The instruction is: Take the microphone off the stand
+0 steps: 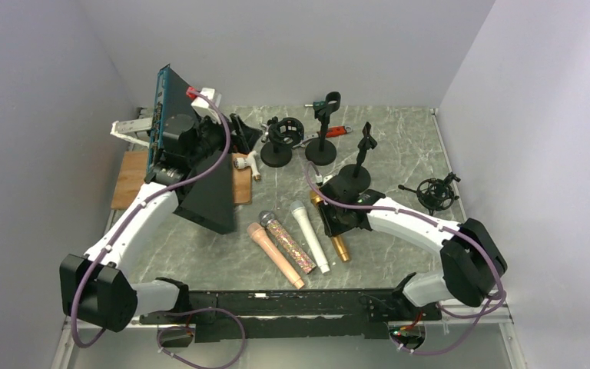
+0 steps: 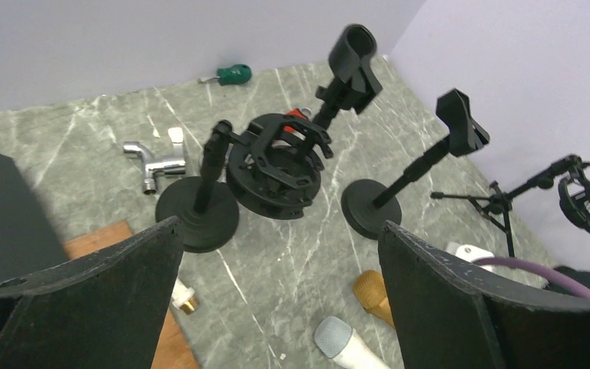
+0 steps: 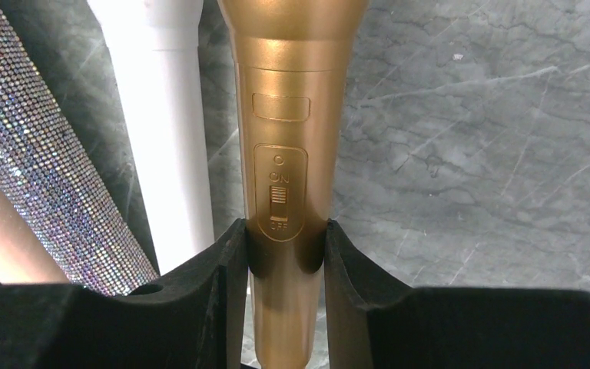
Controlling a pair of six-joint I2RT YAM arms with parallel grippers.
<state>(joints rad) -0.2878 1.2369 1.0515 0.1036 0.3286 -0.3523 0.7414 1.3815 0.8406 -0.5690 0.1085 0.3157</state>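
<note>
Now your right claw (image 3: pixel 286 247) grips the gold microphone (image 3: pixel 292 115), low beside the white microphone (image 3: pixel 165 115); next, release and lift clear. Your left claw (image 2: pixel 280 231) hangs open.

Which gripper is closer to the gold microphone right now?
Right. The right gripper is shut on the gold microphone, fingers at its switch. The left gripper hangs open off to the left, facing the stands, well apart from it.
</note>
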